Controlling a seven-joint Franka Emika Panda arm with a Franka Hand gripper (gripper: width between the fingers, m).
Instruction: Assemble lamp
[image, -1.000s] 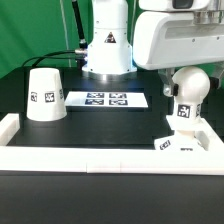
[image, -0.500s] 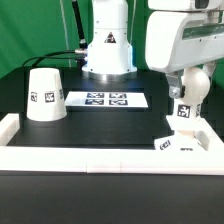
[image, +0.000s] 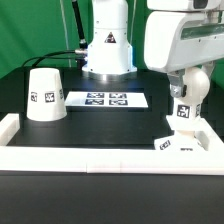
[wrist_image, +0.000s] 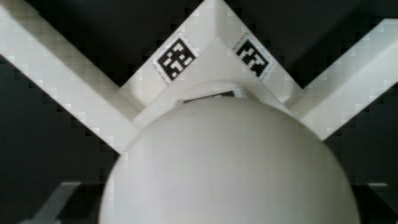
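The white ball-shaped bulb (image: 189, 88) stands upright on its tagged stem on the small flat base (image: 176, 143), in the white frame's corner at the exterior view's right. In the wrist view the bulb (wrist_image: 228, 150) fills the middle, with the tagged base (wrist_image: 210, 58) beyond it. My gripper (image: 188, 72) hangs over the bulb. In the wrist view the gripper (wrist_image: 217, 205) is closed on the bulb: a dark finger (wrist_image: 32, 205) shows on each side, against it. The tapered shade (image: 43, 95) stands apart on the black table at the exterior view's left.
The marker board (image: 107, 99) lies flat mid-table in front of the arm's white pedestal (image: 107, 45). A low white frame wall (image: 90, 154) runs along the front and up both sides. Cables trail behind the shade.
My hand has turned above the bulb over the last second. The bulb, base and shade have stayed in place.
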